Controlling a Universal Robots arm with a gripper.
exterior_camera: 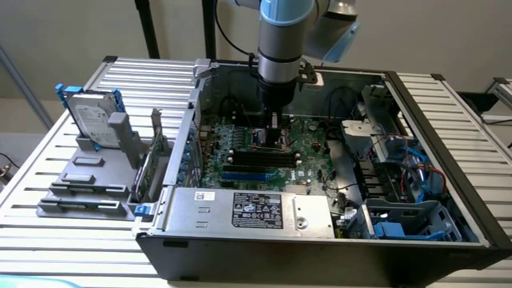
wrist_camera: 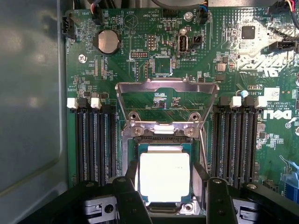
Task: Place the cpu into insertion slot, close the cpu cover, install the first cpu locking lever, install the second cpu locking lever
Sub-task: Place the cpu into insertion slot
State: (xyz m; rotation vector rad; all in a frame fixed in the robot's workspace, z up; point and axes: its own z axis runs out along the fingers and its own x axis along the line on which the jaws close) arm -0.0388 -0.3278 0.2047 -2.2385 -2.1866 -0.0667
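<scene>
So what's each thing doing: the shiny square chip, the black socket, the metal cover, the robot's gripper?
Pale square cpu with silvery face: lying in the slot, not gripped.
Small black insertion slot with silvery rim: holds the cpu.
Thin silvery cpu cover: flipped open.
Black gripper: open, fingers either side of the cpu.

Glare whitens the metal face of the cpu [wrist_camera: 164,175], leaving its markings unreadable, while the dark fingers [wrist_camera: 127,198] of the pincer [wrist_camera: 170,198] cover one edge of the insertion slot [wrist_camera: 154,139]. In the exterior view the arm [exterior_camera: 280,42], cut off at the picture's top edge, hides most of that slot. The print on the power supply label [exterior_camera: 258,210] is too small to read.
</scene>
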